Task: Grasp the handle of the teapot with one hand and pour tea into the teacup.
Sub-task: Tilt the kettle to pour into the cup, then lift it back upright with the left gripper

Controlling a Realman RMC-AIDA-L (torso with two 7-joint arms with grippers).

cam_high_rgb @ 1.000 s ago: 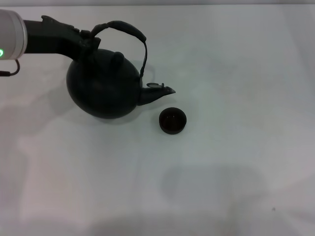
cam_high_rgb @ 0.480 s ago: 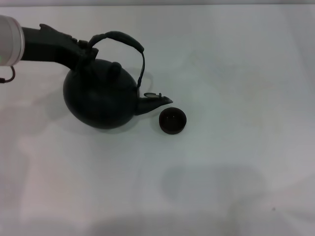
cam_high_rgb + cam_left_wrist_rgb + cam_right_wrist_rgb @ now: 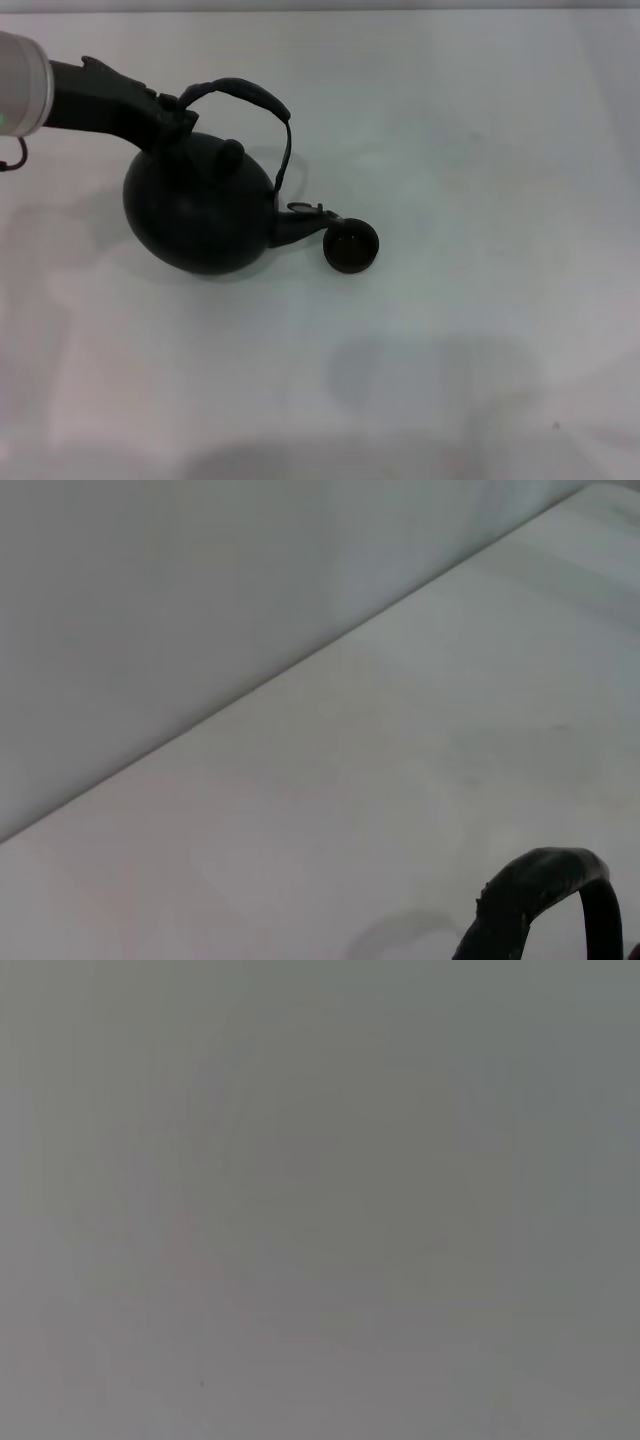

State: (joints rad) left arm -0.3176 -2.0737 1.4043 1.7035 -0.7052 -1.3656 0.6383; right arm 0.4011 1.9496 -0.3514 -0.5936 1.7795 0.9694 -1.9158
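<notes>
Teapot (image 3: 200,215): one only, round, matte black, by far the largest thing on the white tabletop (image 3: 480,330), sitting left of centre in the head view and tipped toward its spout. Spout aimed to the robot's right, tip right at the near rim of the cup, seemingly touching or just over it; hard to tell which. Small knob of the lid showing on the upper side of the body.

Handle (image 3: 245,95): one arched hoop, rising over the teapot's top and coming down on the spout side. Also visible in the left wrist view as a dark rough curve (image 3: 545,890) at the edge of the picture, with bare tabletop and a wall beyond.

Left pincer (image 3: 165,115): one in view, black, reaching in from the robot's left on a silver-sleeved arm, closed on the handle where the hoop meets the pot on the side away from the spout. Teapot hanging directly below and to the right of that grip, body just beside the pincer.

Teacup (image 3: 351,247): one, small, dark, handleless, upright on the tabletop just right of the spout, well apart from the pincer, with the whole teapot between.

Right pincer: nowhere in the head view; right wrist view showing only a flat grey field.
</notes>
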